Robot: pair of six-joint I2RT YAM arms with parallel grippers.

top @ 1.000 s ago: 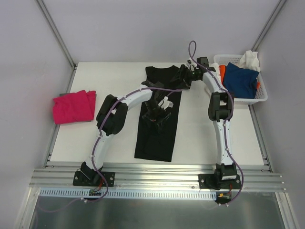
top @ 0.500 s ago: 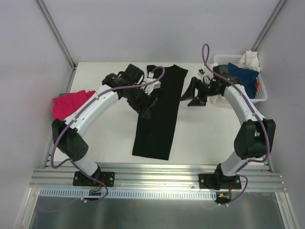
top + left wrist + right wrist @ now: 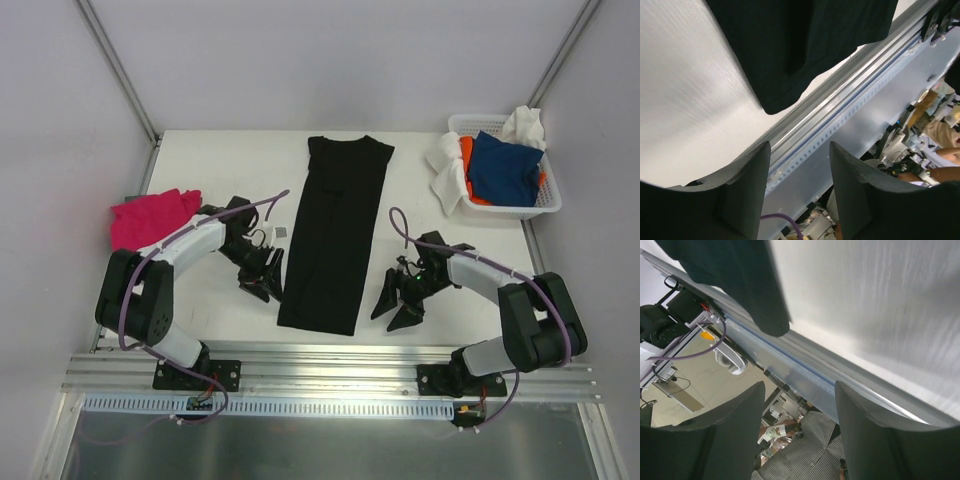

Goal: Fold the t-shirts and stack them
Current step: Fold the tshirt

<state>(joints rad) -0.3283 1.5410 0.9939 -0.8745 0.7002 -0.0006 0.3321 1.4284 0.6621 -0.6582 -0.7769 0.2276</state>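
Observation:
The black t-shirt [image 3: 337, 230] lies folded into a long strip down the middle of the table, collar end far. Its near hem corner shows in the left wrist view [image 3: 790, 55] and in the right wrist view [image 3: 745, 285]. My left gripper [image 3: 262, 283] is open and empty just left of the strip's near end. My right gripper [image 3: 394, 308] is open and empty just right of that end. A magenta-pink t-shirt [image 3: 153, 221] lies crumpled at the table's left edge. Blue [image 3: 505, 168], orange [image 3: 466, 160] and white [image 3: 445, 170] tees sit in the basket.
The white lattice basket [image 3: 548, 202] stands at the far right corner, white cloth hanging over its left rim. The aluminium rail [image 3: 330, 365] runs along the table's near edge, close to both grippers.
The right arm has swung from the shirt's far end down to its near end and the left arm off its middle, one on each side. The black shirt now lies flat, straight and uncovered.

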